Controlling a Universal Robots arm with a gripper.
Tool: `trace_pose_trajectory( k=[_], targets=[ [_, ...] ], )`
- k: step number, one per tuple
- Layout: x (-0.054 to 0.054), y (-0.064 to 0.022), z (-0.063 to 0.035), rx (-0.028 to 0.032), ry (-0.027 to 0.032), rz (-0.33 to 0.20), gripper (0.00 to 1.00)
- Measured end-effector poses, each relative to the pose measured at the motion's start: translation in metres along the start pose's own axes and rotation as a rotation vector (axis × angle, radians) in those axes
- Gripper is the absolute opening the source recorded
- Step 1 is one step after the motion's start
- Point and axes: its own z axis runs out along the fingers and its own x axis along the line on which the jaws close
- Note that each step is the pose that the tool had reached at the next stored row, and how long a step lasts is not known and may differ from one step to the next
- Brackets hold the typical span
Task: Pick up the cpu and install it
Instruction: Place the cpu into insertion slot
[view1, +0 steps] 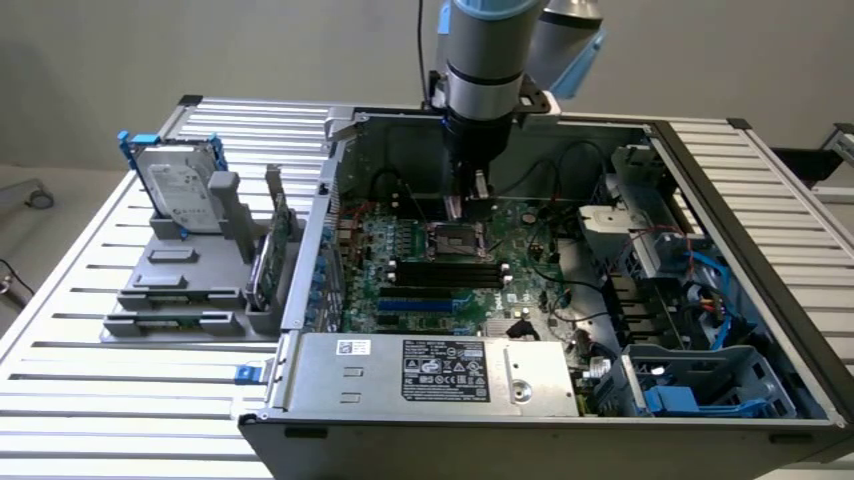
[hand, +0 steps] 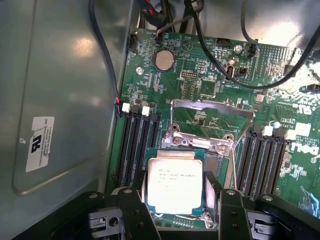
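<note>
Sitting clamped inside the claw (hand: 176, 200); the cpu (hand: 175, 180)

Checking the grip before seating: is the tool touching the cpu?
Touching. In the wrist view the tool has its two fingers pressed against opposite edges of the cpu, with no gap showing on either side.

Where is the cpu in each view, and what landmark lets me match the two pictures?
Wrist view: the cpu sits between the fingers of the tool, over the open socket on the green board.
Exterior view: at the tool tip near the picture's middle, too small to make out, just above the socket.
Shared landmark: the socket.
</note>
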Motion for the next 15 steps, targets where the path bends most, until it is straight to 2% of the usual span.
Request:
trace_pose_trajectory(
  k=[8,15],
  targets=[
    [0.0001,-0.0043,0.0037,-0.008,-0.0052,0.069,0.55],
    [-0.0001,-0.0084,0.0086,-0.0045,-0.0171,0.108,0.55]
  ],
)
